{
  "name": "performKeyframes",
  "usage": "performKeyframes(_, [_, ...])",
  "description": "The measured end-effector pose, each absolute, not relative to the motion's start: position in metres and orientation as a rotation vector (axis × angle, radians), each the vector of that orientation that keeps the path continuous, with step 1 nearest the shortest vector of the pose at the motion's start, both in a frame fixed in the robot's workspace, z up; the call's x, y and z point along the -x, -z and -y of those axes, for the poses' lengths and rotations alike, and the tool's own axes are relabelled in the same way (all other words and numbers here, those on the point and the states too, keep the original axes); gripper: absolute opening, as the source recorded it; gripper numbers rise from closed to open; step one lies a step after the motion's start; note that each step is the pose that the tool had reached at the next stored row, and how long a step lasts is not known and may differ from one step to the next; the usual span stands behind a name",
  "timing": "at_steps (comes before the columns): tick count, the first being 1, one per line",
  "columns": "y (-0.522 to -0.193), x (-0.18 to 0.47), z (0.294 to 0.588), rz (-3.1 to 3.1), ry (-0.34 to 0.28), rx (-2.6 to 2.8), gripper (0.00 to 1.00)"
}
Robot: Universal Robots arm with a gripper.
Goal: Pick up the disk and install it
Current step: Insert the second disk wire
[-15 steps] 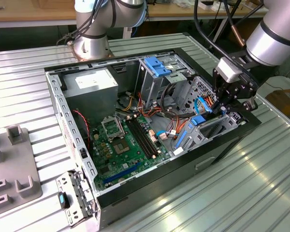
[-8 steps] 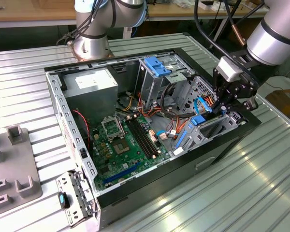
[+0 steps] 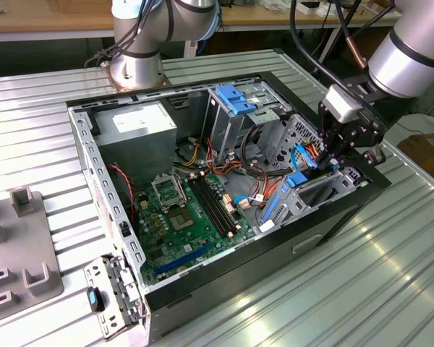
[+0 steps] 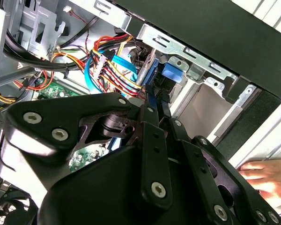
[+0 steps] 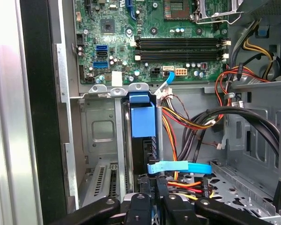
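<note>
In the exterior view my gripper reaches down into the drive bay at the front end of the open computer case, on that view's right. The disk stands on edge in that bay, with its blue carrier rail and dark side toward the first wrist view. In both wrist views the black fingers sit close together on its thin edge, so the gripper is shut on it. The second wrist view shows the disk as a silver edge with blue plastic, just past the gripper. Its label is hidden.
Bundles of red, yellow and blue cables crowd the bay beside the disk. The green motherboard lies mid-case, a grey power-supply box at the back. A blue bracket sits in the upper bay. A person's hand rests outside the case.
</note>
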State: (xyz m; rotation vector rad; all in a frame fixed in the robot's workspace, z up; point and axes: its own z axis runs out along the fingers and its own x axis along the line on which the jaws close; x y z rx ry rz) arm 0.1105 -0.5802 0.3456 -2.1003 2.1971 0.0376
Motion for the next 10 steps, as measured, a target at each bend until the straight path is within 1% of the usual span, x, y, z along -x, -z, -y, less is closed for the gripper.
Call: performKeyframes(10, [-0.3349,-0.1104,0.5805,-2.199,-0.033,2.102,0.17])
